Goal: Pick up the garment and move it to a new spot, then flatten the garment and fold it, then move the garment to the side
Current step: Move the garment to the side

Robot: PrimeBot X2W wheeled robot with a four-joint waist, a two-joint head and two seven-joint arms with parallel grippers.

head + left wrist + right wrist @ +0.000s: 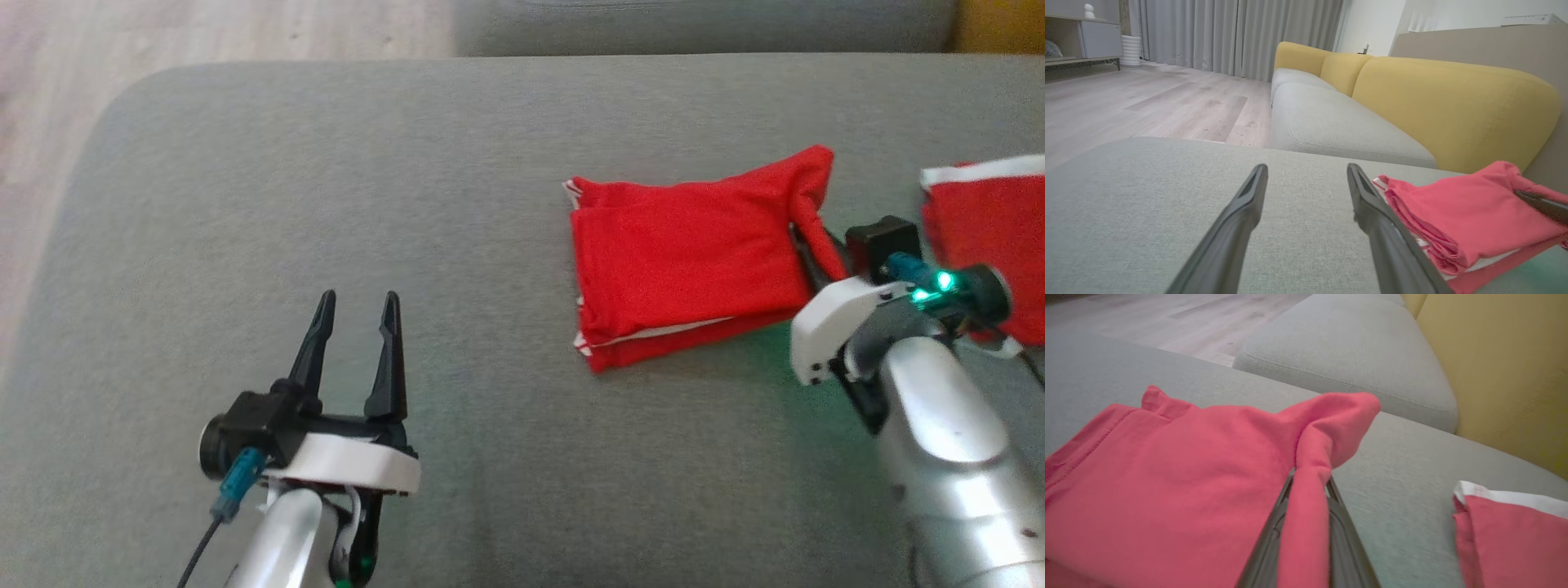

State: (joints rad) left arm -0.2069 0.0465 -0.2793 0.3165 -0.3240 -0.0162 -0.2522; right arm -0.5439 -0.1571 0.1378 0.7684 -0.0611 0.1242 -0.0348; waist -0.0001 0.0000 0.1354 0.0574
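**Task item.** The garment point(686, 261) lies on the grey cushion point(326, 163), right of centre. It is folded into a compact rectangle of several layers, with white trim showing at the left and lower edges. Flattening and folding are judged complete.

**Right tool** point(812, 249). The fingers are pressed together on a pinch of cloth at the garment's right-hand edge. In the right wrist view a strip of red fabric is seen clamped between them, and the corner above it is pulled up into a peak. The rest of the stack lies flat on the cushion.

**Left tool** point(359, 298). The fingers are spread with nothing between them. It hangs over bare cushion, well apart from the garment.

**Other items.** A second red piece with a white band point(980, 245) lies near the right edge, apart from the folded stack.

**Outstanding.** Only the last step is judged to be left — moving the garment to the side. The grip for it is in place, but the transfer is not yet made.
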